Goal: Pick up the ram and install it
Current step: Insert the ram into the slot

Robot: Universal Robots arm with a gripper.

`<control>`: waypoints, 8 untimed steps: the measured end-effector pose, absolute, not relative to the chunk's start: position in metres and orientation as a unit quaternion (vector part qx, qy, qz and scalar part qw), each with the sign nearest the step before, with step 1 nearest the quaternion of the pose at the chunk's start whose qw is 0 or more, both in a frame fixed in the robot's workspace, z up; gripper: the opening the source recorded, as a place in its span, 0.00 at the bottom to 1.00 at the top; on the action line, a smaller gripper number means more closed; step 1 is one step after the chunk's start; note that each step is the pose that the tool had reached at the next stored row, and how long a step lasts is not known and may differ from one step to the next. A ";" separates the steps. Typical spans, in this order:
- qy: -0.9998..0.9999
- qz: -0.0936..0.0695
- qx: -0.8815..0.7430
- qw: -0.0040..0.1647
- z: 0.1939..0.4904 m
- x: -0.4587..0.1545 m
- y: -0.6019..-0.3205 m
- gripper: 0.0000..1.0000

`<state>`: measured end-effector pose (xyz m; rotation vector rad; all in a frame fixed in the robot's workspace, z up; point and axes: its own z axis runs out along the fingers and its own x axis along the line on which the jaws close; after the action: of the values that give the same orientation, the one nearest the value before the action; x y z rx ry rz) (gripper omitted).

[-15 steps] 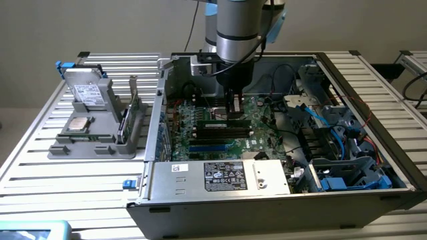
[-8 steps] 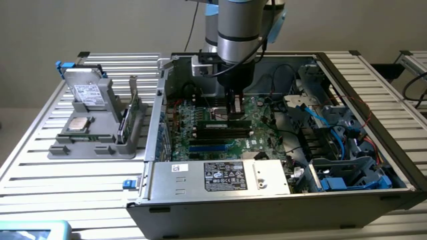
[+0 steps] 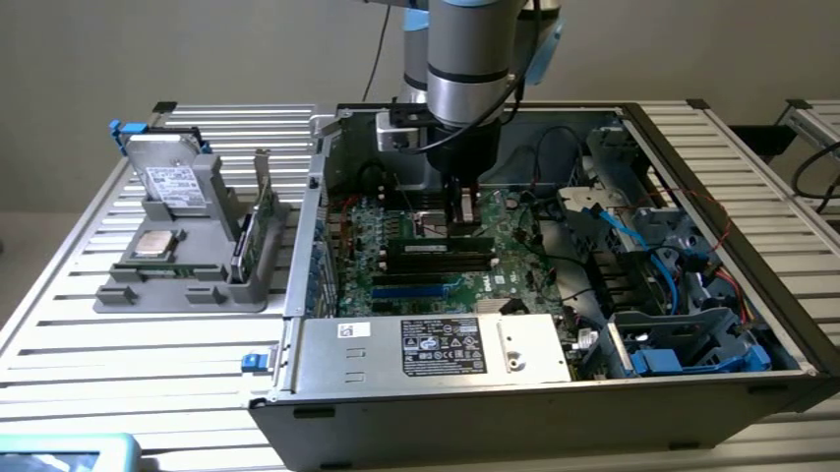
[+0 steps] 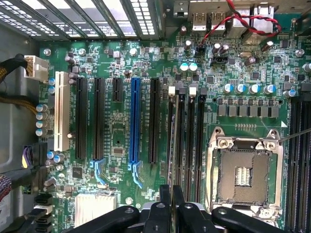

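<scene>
- The gripper (image 4: 171,194) is clenched on what looks like the ram (image 4: 169,145), held edge-on just above the memory slots (image 4: 192,145) of the motherboard (image 4: 116,136).
- If the ram is slightly off-line, its contacts could jam on a slot's rim. The narrow grip could also let it tilt.
- The ram is a thin, rigid green board; the slots are long black plastic with pale latches (image 4: 171,90).
</scene>
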<state>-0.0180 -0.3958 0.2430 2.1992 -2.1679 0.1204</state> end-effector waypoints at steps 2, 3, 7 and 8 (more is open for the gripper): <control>-0.701 0.041 0.711 0.024 0.242 -0.019 -0.396 0.13; -0.701 0.042 0.711 0.023 0.242 -0.020 -0.396 0.13; -0.701 0.046 0.712 0.019 0.240 -0.021 -0.396 0.13; -0.701 0.046 0.712 0.019 0.240 -0.021 -0.396 0.13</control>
<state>-0.0207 -0.3958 0.2399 2.2096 -2.1751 0.1414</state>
